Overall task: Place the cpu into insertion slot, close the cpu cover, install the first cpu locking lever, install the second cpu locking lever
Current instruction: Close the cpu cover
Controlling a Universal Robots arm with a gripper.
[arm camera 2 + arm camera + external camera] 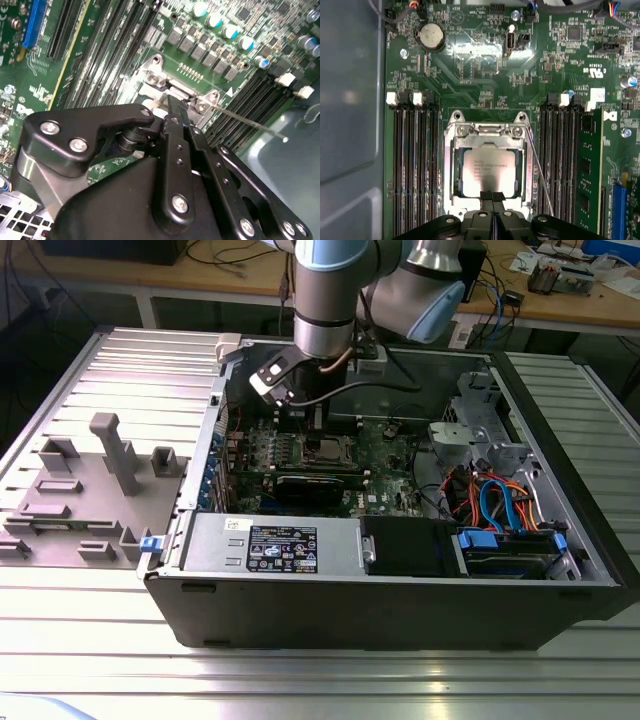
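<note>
Silver-grey cpu, centre of exterior view, sits flat in insertion slot under thin square cpu cover. Black claw tips together at cover edge; 1 wire lever slants clear beside.

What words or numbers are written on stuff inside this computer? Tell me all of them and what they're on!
Nothing here can be read clearly.
The cpu: a few lines of grey print, too blurred to read.
The black label on the silver box: white print, too small to read.
The white sticker beside that label: too small to read.
The green board: tiny white markings, too small to read.
</note>
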